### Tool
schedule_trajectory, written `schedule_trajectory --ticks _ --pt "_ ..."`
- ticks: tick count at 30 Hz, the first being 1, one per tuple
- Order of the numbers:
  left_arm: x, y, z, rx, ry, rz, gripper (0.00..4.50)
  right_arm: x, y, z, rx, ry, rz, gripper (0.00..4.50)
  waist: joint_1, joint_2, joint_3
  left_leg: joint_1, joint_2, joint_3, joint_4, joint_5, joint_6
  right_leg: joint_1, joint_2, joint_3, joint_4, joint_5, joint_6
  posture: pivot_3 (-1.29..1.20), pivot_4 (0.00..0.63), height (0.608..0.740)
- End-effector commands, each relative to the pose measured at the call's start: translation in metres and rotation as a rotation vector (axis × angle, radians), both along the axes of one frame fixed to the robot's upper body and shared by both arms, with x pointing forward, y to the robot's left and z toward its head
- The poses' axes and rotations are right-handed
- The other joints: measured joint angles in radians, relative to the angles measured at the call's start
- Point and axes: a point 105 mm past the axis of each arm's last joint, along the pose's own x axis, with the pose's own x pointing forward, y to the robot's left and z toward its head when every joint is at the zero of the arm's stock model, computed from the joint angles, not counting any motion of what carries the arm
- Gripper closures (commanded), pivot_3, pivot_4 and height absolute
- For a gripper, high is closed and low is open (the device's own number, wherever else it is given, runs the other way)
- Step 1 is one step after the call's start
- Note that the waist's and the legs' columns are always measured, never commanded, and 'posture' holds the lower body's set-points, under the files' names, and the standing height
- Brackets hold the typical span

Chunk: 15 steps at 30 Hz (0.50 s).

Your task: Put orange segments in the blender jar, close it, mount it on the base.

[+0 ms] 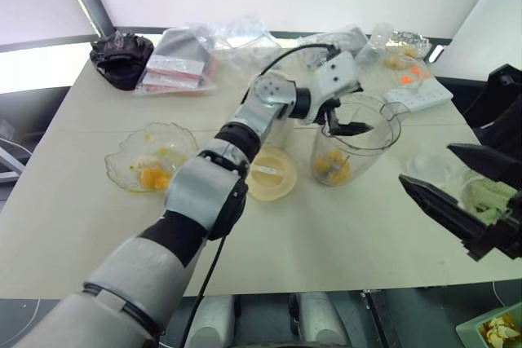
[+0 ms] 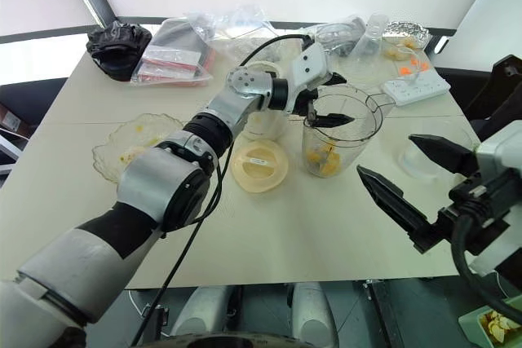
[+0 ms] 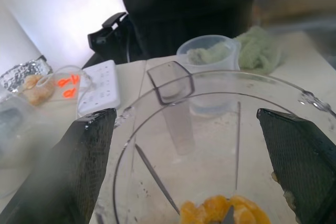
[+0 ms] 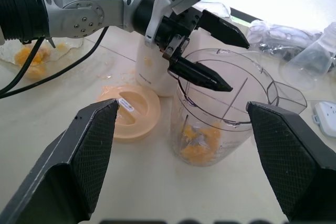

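Clear plastic jar (image 1: 356, 146): stands upright mid-tabletop (image 1: 326, 234), unlidded, off the base (image 2: 265, 124); orange segments (image 1: 332, 167) lie at its bottom.

Left claw (image 4: 210, 55): fingers spread wide and empty, poised at the jar's mouth, one finger over the rim, the other dipping just inside.

Right claw (image 2: 412, 178): spread open, empty, hanging near the jar on its right side, apart from it.

Risks, as judged:
- A sideways pull-out of the left claw could catch the rim and tip or drag the jar, spilling fruit.
- Juice on the fingers may make the next grasp slip.
- More segments remain in the wavy glass bowl (image 1: 151, 156); closing now would leave them behind.

Surroundings:
- Cream lid (image 1: 272, 173), flat on the tabletop just beside the jar, between it and the bowl.
- Base, white, behind the lid, largely hidden by the left arm, which blocks a direct route for mounting.
- Small clear cup (image 3: 210, 56) and green cloth (image 1: 489, 197), right of the jar, near the right claw.
- Power strip (image 1: 418, 95), foil dish (image 1: 408, 42), plastic bags (image 1: 188, 59), black bundle (image 1: 121, 56) along the far edge, well apart.
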Motion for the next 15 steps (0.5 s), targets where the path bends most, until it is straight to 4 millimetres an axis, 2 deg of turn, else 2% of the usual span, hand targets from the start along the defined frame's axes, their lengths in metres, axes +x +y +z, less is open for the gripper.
schedule_trajectory --ticks 1,4,7,9,11,15 --pt "0.003 0.002 0.039 -0.106 -0.053 0.023 0.04 0.0 0.001 0.004 -0.007 -0.036 0.005 0.4 0.0 0.0 0.0 0.0 0.0 0.0 0.0 0.0 0.0 0.0 0.0 0.0 0.0 0.0 0.0 0.0 0.15 0.74" --pt "0.006 0.016 0.061 -0.173 -0.052 0.014 0.04 0.001 -0.002 0.001 -0.003 -0.031 0.0 0.4 -0.001 0.0 0.0 0.0 0.0 0.0 0.0 0.0 0.0 0.0 0.0 0.0 0.0 0.0 0.0 0.0 0.15 0.74" --pt "0.009 0.036 0.073 -0.194 -0.066 -0.003 0.04 0.002 -0.005 -0.005 0.001 -0.018 -0.008 0.4 -0.003 0.0 0.0 0.0 0.0 0.0 0.0 0.0 0.0 0.0 0.0 0.0 0.0 0.0 0.0 0.0 0.15 0.74" --pt "0.01 0.046 0.077 -0.203 -0.065 -0.01 0.04 0.001 -0.01 -0.008 0.006 -0.011 -0.02 0.4 -0.002 0.0 0.0 0.001 0.0 0.0 0.0 0.0 0.0 0.0 0.001 0.0 0.0 0.0 0.0 0.0 0.15 0.74" --pt "0.013 0.068 0.08 -0.205 -0.055 -0.018 0.04 0.003 -0.012 -0.015 0.016 0.006 -0.033 0.4 -0.002 0.0 0.0 0.001 0.0 0.0 0.0 0.0 0.0 0.0 0.001 0.0 0.001 0.0 0.0 0.0 0.15 0.74" --pt "0.014 0.103 0.071 -0.168 -0.04 -0.029 0.04 0.002 -0.033 -0.03 0.041 0.04 -0.093 0.4 -0.003 0.001 -0.001 0.001 0.0 0.0 0.0 0.0 0.0 0.0 0.001 0.0 0.001 0.0 0.0 0.0 0.15 0.74"
